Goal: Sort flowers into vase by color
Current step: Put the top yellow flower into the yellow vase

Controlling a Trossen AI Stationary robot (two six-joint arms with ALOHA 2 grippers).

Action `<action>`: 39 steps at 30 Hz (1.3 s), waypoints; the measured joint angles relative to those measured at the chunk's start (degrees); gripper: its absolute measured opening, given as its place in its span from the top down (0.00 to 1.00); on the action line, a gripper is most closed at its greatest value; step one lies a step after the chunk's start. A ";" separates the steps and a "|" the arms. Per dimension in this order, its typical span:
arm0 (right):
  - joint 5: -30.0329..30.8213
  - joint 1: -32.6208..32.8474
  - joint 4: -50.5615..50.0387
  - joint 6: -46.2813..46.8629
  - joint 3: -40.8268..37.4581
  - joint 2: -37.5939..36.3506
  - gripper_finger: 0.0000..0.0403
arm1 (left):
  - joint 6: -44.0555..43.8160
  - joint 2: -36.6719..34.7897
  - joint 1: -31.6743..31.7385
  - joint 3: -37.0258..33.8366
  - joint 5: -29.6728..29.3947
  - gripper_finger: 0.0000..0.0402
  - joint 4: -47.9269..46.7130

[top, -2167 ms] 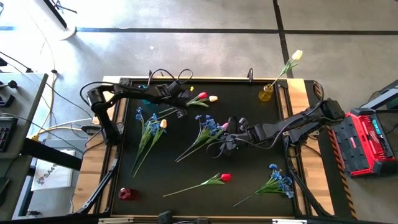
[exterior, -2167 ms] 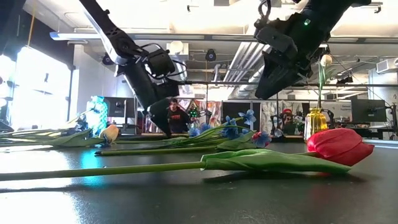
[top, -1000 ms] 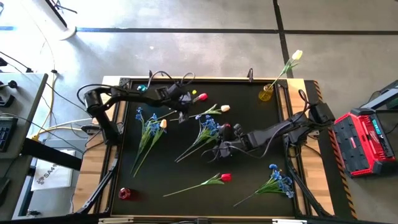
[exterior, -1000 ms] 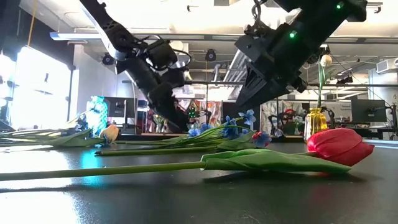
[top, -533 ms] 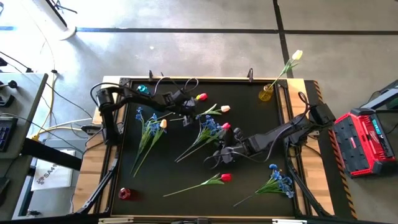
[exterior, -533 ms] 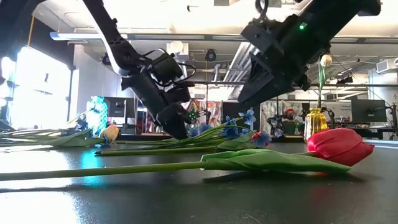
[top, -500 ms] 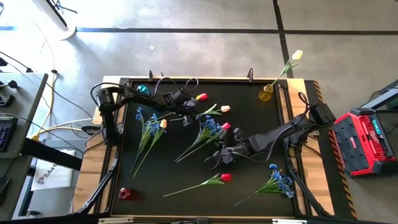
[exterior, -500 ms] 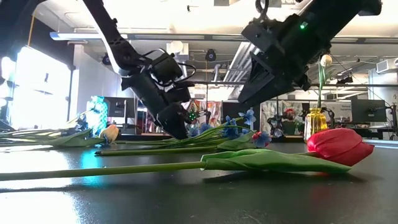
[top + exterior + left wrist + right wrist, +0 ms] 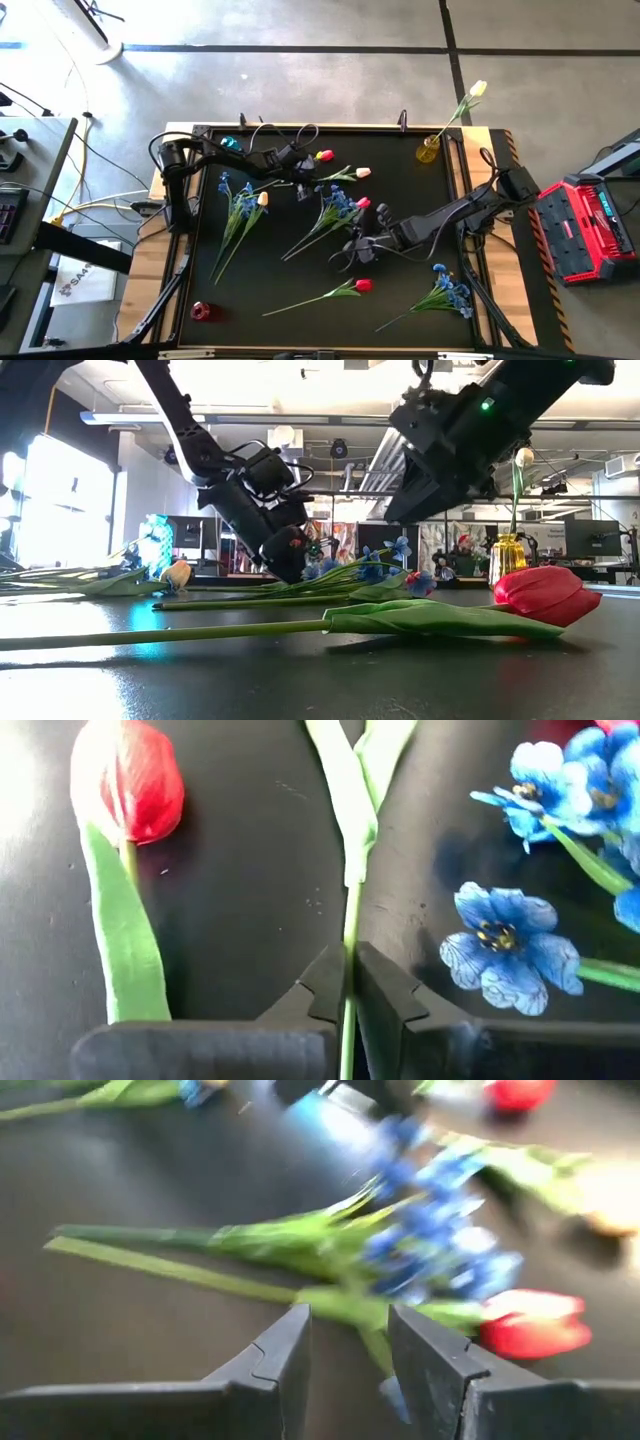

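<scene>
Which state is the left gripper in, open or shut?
Shut. In the left wrist view, the left gripper has its two dark fingers pressed against a thin green stem that runs between them, with no gap either side.

Red tulip [image 9: 130, 780], green stem [image 9: 350, 920], blue blossoms [image 9: 505, 945], black table [image 9: 400, 190].

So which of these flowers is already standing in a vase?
The pale cream tulip in the yellow vase at the table's far right corner; every other flower lies flat on the black tabletop.
</scene>
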 joint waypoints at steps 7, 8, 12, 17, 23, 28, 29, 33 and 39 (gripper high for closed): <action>13.91 4.07 -10.44 5.63 0.00 -7.20 0.69 | -3.55 -2.83 0.85 -0.28 -1.23 1.00 4.37; 14.80 4.38 -11.73 6.63 0.00 -7.97 0.69 | -4.17 -3.69 1.02 -0.17 -1.23 1.00 5.30; 15.44 5.03 -14.18 9.99 0.02 -8.30 0.69 | -4.99 -6.37 1.11 -0.18 -1.10 1.00 7.01; 18.57 5.44 -15.18 14.60 0.04 -5.03 0.69 | -6.81 -9.66 -0.53 -0.18 1.62 1.00 11.94; 19.59 6.10 -23.85 25.69 0.02 -2.13 0.69 | -9.25 -10.81 -4.01 -0.33 7.35 1.00 19.33; 17.38 6.19 -28.67 30.63 0.02 -1.81 0.69 | -9.99 -10.85 -6.09 -0.33 9.46 1.00 25.01; 17.38 6.21 -28.90 30.51 0.02 -1.81 0.69 | -9.73 -10.85 -6.63 -0.33 9.46 1.00 26.18; 18.50 6.15 -29.44 22.43 0.02 -1.81 0.69 | -9.71 -10.39 -8.82 -1.70 9.45 1.00 34.63; 19.79 5.36 -29.72 21.16 0.04 -3.24 0.69 | -10.90 -10.30 -10.32 -8.48 9.30 1.00 50.87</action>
